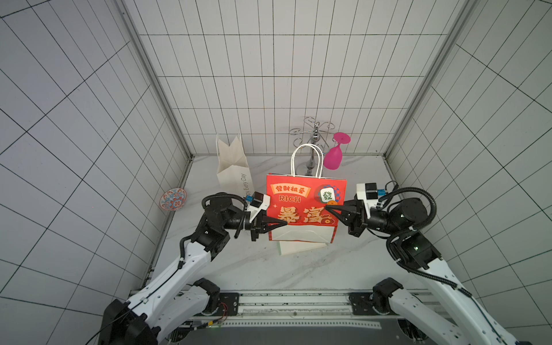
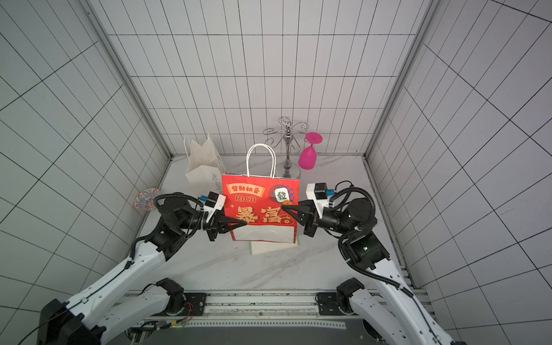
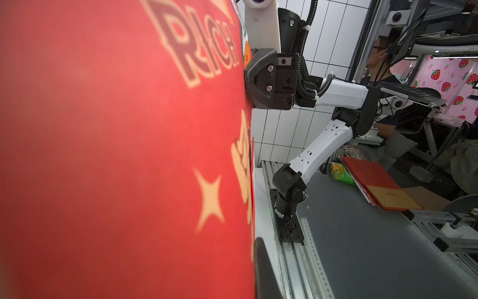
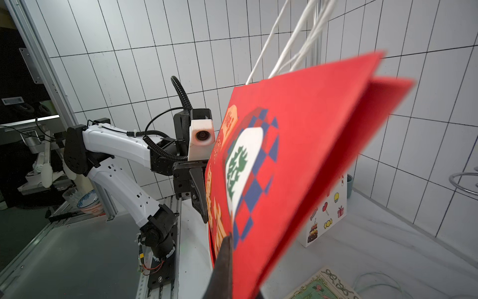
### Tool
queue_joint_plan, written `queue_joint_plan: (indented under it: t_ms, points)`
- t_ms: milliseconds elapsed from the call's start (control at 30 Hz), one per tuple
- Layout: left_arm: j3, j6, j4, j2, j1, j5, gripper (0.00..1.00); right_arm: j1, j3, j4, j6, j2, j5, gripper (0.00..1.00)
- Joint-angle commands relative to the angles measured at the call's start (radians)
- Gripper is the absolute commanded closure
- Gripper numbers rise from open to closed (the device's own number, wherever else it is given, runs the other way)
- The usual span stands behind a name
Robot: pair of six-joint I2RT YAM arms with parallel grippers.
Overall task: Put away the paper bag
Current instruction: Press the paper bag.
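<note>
The red paper bag (image 1: 298, 197) (image 2: 257, 206) with gold letters and white cord handles (image 1: 307, 158) is held upright above the marble table, flattened, its pale bottom flap facing the camera. My left gripper (image 1: 285, 222) (image 2: 245, 222) is shut on the bag's lower left edge; in the left wrist view the bag (image 3: 103, 155) fills the left half of the frame beside one dark finger (image 3: 261, 271). My right gripper (image 1: 327, 209) (image 2: 283, 208) pinches the right edge. In the right wrist view one finger (image 4: 222, 264) lies against the bag's printed face (image 4: 310, 155), and the other finger is mostly hidden behind it.
A white paper bag (image 1: 234, 167) stands open at the back left. A metal glass rack (image 1: 313, 140) with a pink goblet (image 1: 334, 156) stands behind the red bag. A patterned plate (image 1: 173, 199) leans on the left wall. Another flat bag (image 1: 301, 248) lies under the red one.
</note>
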Motion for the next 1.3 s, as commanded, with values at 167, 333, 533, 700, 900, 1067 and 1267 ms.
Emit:
queue_joint_plan:
  t_ms: [167,333,533,700,900,1067,1267]
  points:
    - [-0.034,0.007,0.012,-0.003,-0.011,0.012,1.0,0.006,0.146,-0.004,-0.023,0.006,0.074,0.78]
    - [-0.045,-0.002,0.017,-0.01,-0.01,0.009,1.0,0.006,0.182,-0.014,-0.038,0.012,0.09,0.92]
    - [-0.048,-0.003,0.017,-0.011,-0.01,0.011,1.0,0.006,0.211,-0.021,-0.041,0.021,0.082,0.99]
    - [-0.049,-0.005,0.015,-0.011,-0.011,0.008,1.0,0.007,0.235,-0.022,-0.042,0.03,0.096,0.69]
    - [-0.051,-0.008,0.009,-0.009,-0.01,0.0,1.0,0.007,0.263,-0.025,-0.056,0.042,0.096,1.0]
    - [-0.05,-0.004,-0.016,-0.015,-0.01,-0.031,1.0,0.007,0.247,-0.062,-0.081,0.008,0.193,0.59]
    - [-0.04,-0.139,-0.033,-0.006,-0.015,-0.27,1.0,0.007,0.151,-0.18,-0.161,-0.104,0.752,0.45]
